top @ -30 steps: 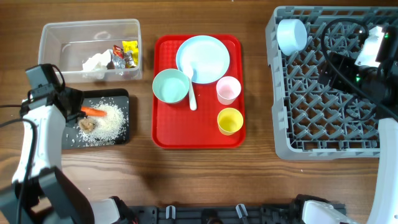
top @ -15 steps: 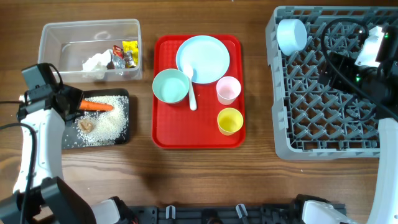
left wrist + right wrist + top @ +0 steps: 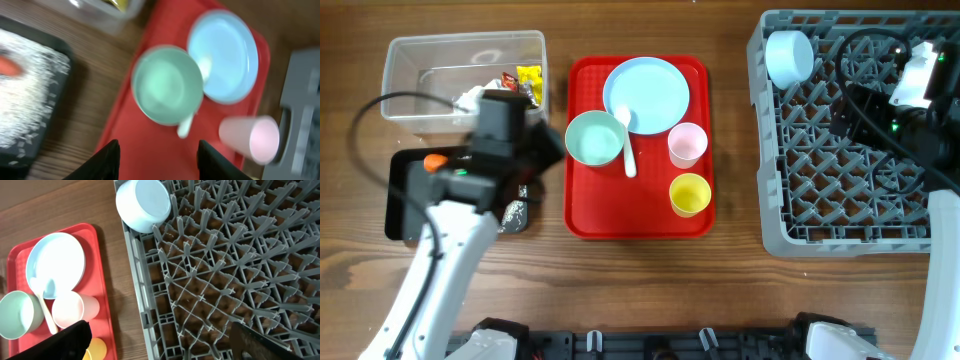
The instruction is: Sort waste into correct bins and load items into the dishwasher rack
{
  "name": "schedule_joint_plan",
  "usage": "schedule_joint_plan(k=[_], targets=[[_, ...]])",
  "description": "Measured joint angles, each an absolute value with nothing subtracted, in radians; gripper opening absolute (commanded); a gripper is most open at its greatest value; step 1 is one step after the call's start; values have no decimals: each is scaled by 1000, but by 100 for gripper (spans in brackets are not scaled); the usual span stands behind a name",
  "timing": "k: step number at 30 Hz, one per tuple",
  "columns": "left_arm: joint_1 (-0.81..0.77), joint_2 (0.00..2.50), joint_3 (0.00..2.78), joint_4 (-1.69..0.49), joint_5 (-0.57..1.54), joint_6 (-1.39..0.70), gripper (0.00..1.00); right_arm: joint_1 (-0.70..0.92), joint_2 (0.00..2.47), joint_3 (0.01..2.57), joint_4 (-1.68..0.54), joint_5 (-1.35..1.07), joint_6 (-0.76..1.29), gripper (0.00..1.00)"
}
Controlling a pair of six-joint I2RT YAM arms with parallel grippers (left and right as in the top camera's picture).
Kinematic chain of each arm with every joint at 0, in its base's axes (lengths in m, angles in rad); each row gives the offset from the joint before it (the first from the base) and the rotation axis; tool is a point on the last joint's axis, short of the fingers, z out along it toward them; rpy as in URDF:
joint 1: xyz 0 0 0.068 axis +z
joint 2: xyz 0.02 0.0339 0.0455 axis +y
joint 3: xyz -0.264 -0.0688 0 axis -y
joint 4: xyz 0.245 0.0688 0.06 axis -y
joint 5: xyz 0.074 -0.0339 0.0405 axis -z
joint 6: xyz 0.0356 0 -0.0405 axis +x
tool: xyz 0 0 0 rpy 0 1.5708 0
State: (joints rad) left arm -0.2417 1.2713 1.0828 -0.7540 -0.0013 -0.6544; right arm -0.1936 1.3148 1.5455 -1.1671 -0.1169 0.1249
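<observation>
On left gripper [image 3: 157,146]: parted, empty, near teal bowl [image 3: 167,92] on red tray [image 3: 620,215]; on right gripper [image 3: 161,328]: spread wide, empty, over dishwasher rack [image 3: 210,280]

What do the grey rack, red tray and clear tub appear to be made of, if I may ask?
The grey rack looks like moulded matte plastic, judging by its square lattice. The red tray seems smooth plastic, evenly coloured with a rounded raised rim. The clear tub is probably thin transparent plastic: the wooden table shows through its walls.
</observation>
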Motion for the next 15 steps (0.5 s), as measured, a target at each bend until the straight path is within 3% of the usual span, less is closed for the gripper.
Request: schedule_joint_plan(k=[6,15], targets=[[-435,1345,1083,-721,-31,-656,48,-194,1315,1546,-1167,-153,99,91],[-515,1390,1083,-710,-44,-660,47,-194,1315,1546,-1167,-157,99,91]])
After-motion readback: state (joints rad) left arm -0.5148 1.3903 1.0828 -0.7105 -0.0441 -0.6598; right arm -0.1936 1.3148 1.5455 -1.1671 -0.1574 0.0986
